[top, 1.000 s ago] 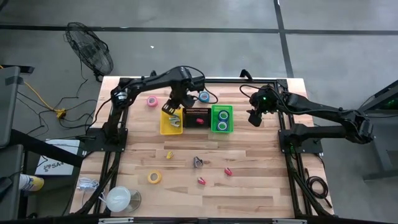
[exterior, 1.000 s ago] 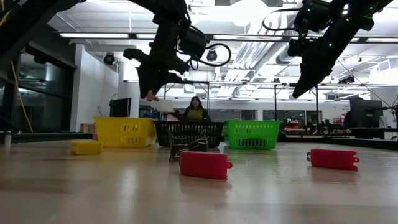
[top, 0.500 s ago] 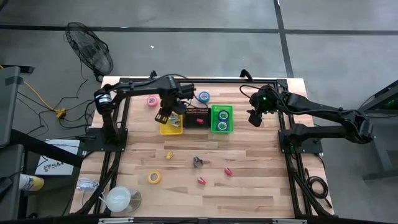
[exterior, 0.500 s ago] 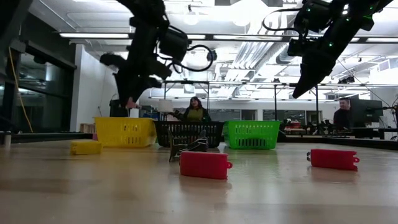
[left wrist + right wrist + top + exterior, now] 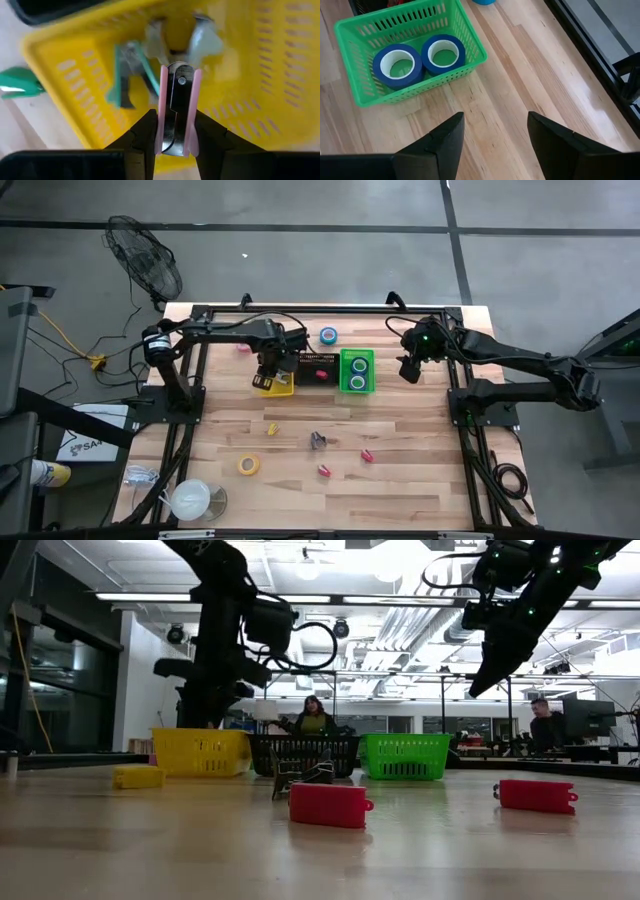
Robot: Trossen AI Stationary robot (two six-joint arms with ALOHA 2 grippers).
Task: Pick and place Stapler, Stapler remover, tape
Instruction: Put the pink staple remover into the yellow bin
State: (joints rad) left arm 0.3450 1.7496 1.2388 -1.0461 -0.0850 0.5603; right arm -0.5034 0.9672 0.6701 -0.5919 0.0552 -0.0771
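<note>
My left gripper (image 5: 270, 370) points straight down over the yellow bin (image 5: 281, 388) and is shut on a pink stapler remover (image 5: 176, 107). Green and pale removers (image 5: 131, 70) lie on the bin's floor below it. A red stapler lies in the black bin (image 5: 316, 369). Two blue tape rolls (image 5: 417, 57) lie flat in the green bin (image 5: 357, 370). My right gripper (image 5: 408, 370) hangs open in the air to the right of the green bin. Loose on the table are a yellow tape (image 5: 248, 465), a blue tape (image 5: 328, 336), two red staplers (image 5: 324, 471) and a remover (image 5: 318, 441). My left gripper pinches the remover's two pink side grips (image 5: 162, 117) between its two fingers, coming from above and pointing down. The remover's hinge end points down into the bin. It hangs clear of the bin's floor.
A small yellow stapler (image 5: 272, 429) lies near the table's middle left. A large white roll (image 5: 190, 500) sits at the near left corner. A pink tape (image 5: 242, 347) shows partly under the left arm. People stand in the room behind the bins (image 5: 314, 718).
My left gripper has gone toward the table's left and near edges and come down over the yellow bin, rolling its wrist as it went. The pink remover has stayed between its fingers. My right arm has kept still.
</note>
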